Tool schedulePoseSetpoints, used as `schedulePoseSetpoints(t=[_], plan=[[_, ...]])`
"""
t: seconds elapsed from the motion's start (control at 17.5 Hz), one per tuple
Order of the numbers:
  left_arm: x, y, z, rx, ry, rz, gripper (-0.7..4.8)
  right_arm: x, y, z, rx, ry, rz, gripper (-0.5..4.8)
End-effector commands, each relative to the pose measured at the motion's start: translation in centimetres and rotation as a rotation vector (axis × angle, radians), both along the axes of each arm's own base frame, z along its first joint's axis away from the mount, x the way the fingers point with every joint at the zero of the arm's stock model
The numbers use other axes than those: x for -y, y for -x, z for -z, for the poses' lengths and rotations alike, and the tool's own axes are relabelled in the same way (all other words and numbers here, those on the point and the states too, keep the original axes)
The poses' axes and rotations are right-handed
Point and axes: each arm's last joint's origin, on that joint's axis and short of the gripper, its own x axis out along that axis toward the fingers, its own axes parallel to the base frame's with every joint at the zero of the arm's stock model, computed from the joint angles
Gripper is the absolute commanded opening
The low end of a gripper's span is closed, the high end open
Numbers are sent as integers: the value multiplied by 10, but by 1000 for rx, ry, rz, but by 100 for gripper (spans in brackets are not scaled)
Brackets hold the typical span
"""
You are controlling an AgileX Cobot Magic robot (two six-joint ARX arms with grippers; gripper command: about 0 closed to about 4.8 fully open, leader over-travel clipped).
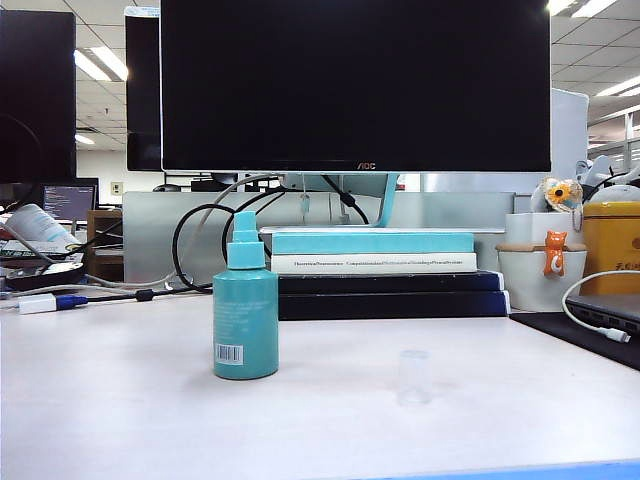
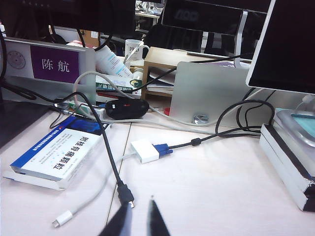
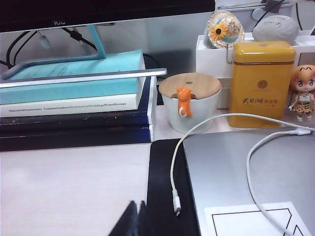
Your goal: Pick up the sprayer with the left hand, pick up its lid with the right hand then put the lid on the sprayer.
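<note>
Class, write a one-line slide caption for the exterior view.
Teal sprayer stands upright on the white table, its clear lid apart beside it; no gripper in view.

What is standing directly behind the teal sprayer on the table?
Behind the sprayer black cables loop to the left of a stack of books that carries the monitor. The bottle covers part of the cables. Neither gripper is near.

Even, bright office light cast by ceiling panels [image 1: 98, 65] seen in the exterior view, soft shadows only, the desk surface [image 1: 120, 400] washed pale, mild blur noted on both wrist views' near gripper tips, monitor screens rendered black.
</note>
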Motion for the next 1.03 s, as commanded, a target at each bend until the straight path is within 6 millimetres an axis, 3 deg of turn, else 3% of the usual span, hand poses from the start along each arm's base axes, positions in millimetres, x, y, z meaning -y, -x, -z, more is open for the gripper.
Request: schedulePoseSetpoints(t=[0.06,0.34,0.4,0.46,0.51,0.69,1.03], plan=[[0,1,-3,23,-3,5,-6,0,0,1,11,-8,0,-1],[1,1,-3,23,8,45,-6,0,0,2,0,-3,0,-1],[2,1,-3,27,27,79,-6,0,0,2,-6,-2,0,-1],[7,2,-13,119,18,248,-6,-1,0,2,-10,-8,-17,-1],[8,3,-18,171,3,263,-6,-1,0,-1,-5,-34,-16,-1],[6,-2,-20,170,27,239,-6,5,7,-32,68,-106,80,-2],[3,-28,-32,198,1,251,-6,5,5,-63,125,-131,94,-3]])
